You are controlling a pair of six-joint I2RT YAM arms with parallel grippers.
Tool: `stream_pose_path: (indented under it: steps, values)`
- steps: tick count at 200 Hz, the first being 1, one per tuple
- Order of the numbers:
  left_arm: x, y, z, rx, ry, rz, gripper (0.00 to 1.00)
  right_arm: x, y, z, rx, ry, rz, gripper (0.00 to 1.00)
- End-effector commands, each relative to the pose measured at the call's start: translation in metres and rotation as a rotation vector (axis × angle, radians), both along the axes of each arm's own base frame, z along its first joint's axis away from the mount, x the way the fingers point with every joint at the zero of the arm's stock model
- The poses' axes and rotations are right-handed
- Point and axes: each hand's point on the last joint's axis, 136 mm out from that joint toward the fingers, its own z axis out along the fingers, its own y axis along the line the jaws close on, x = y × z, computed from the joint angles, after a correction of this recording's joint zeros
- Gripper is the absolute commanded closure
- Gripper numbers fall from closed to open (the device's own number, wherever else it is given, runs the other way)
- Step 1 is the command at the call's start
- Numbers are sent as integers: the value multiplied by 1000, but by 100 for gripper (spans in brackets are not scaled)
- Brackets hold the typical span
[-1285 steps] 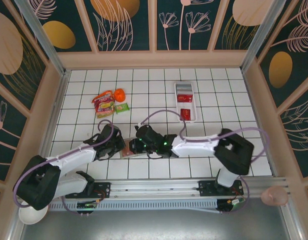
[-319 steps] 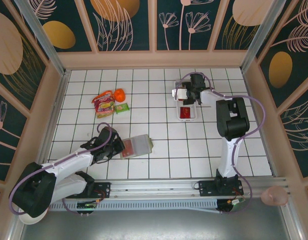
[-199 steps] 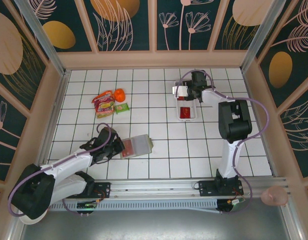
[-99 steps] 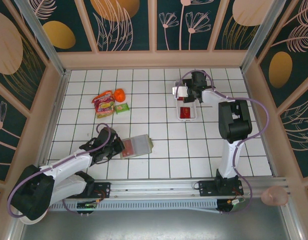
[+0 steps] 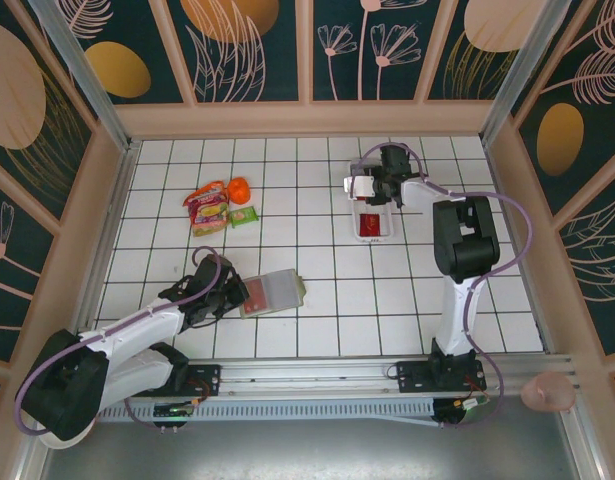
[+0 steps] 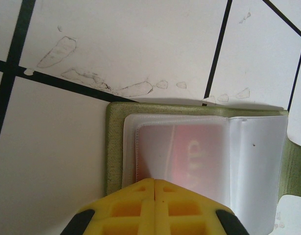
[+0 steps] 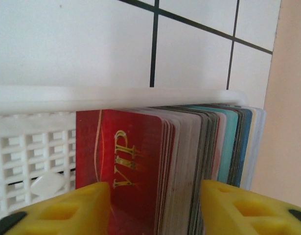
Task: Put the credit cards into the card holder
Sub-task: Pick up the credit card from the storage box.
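The olive-green card holder (image 5: 279,290) lies open on the tiles near the front left. In the left wrist view its green edge (image 6: 114,147) frames clear sleeves, and one red card (image 6: 199,149) sits inside a sleeve. My left gripper (image 5: 233,296) is shut, and its yellow fingertips (image 6: 154,185) rest together on the sleeve's near edge. My right gripper (image 5: 373,188) is at the far end of the white tray (image 5: 392,215). It is open (image 7: 152,210), straddling an upright stack of credit cards (image 7: 126,161) whose front card is red with gold "VIP". Another red card (image 5: 369,226) lies in the tray.
Red-orange and green snack packets (image 5: 209,207) lie at the back left with an orange item (image 5: 239,187). The tray's rim (image 7: 116,93) stands just beyond the stack, and the tan wall (image 7: 292,98) is close on the right.
The right arm left the card holder and reached to the tray's far end; over the last second it has only shifted slightly there. The left gripper stays on the card holder.
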Motion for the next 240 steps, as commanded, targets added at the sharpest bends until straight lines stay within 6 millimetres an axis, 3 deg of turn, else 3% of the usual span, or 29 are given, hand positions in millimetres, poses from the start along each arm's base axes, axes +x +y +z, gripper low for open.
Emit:
stream_pose_path:
  steps: [1, 66, 158, 187, 206, 240]
  values:
    - [-6, 3, -7, 5, 32, 5, 100, 12, -6, 10, 0, -34, -22, 61]
    - [-7, 3, -7, 2, 29, 3, 100, 15, -11, 32, 6, -83, -34, 68]
    - [-8, 3, -7, -1, 30, 2, 100, 7, -15, 30, -1, -75, -36, 91]
    - [-8, 3, -7, -2, 29, 2, 100, -7, -14, 29, 12, -28, -24, 100]
    - [-8, 2, -7, -10, 24, -1, 100, -22, -12, 26, 21, 37, -19, 100]
    - [-9, 1, -7, -15, 21, -6, 100, -44, 2, 57, 106, 74, -29, 100]
